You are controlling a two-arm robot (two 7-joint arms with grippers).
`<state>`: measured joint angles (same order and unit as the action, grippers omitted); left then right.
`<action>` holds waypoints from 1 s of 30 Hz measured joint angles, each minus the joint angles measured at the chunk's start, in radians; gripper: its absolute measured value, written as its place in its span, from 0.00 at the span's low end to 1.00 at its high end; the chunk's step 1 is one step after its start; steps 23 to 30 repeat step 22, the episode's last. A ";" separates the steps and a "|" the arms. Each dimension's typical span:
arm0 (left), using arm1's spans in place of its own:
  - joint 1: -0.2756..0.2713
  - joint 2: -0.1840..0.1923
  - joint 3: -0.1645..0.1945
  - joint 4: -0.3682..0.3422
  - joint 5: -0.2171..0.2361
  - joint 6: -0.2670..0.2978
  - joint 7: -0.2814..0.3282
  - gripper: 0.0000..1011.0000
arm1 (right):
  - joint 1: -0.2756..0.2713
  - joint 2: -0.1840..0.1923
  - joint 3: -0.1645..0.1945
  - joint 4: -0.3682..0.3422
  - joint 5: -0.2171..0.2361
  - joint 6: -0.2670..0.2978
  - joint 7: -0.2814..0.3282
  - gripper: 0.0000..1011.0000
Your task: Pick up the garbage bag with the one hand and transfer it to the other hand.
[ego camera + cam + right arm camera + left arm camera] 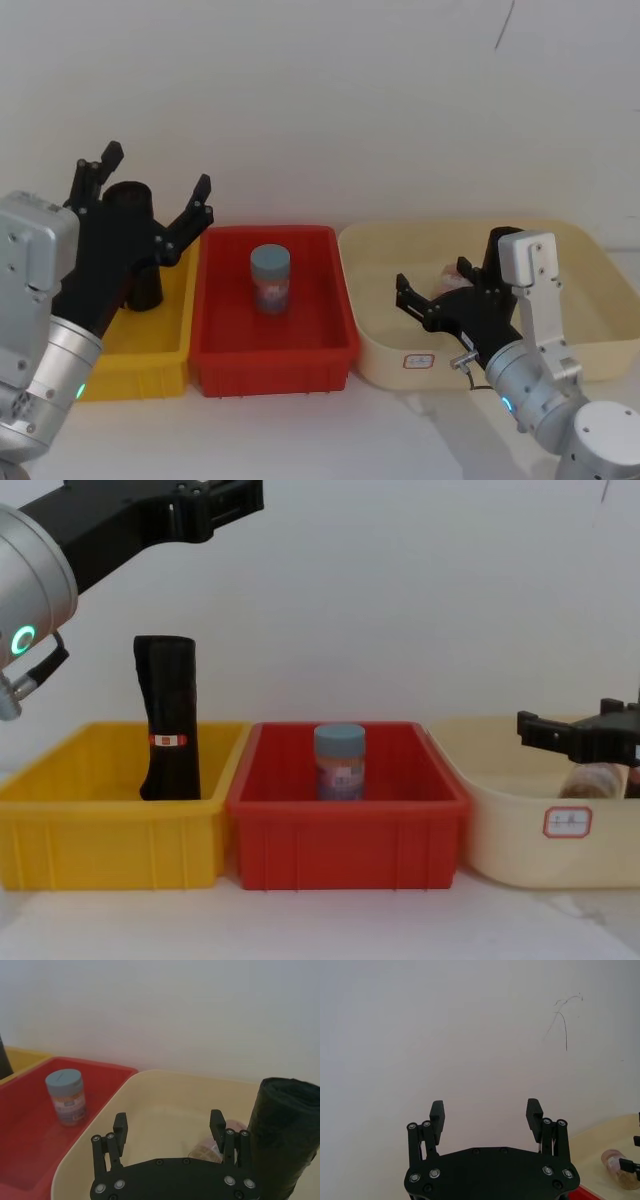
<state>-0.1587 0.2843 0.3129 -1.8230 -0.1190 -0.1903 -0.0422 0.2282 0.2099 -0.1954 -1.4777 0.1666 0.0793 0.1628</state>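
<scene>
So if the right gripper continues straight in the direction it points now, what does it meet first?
Probably the inside wall of the beige tub. The right gripper, jaws open, points across the tub; the black garbage bag roll stands just beside that line, and depth is unclear.

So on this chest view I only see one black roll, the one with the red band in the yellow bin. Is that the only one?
Observer: No. A plain garbage bag stands upright in the beige bin.
Operator: Is the arm over there holding it?
Observer: No. The right gripper is open, and the bag stands outside its fingers, to one side.
Operator: And the arm up top?
Observer: The left gripper is open and empty, raised over the yellow bin.
</scene>
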 joint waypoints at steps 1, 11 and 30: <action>0.000 0.000 0.000 0.000 0.000 0.000 0.000 0.99 | -0.005 0.000 0.002 -0.005 0.003 -0.001 0.006 0.99; 0.000 0.000 0.000 0.000 0.000 0.000 0.000 0.99 | -0.048 -0.006 0.015 -0.064 0.040 -0.025 0.034 0.99; 0.000 0.000 0.000 0.000 0.000 0.000 0.000 0.99 | -0.084 -0.011 0.021 -0.122 0.067 -0.042 0.049 0.99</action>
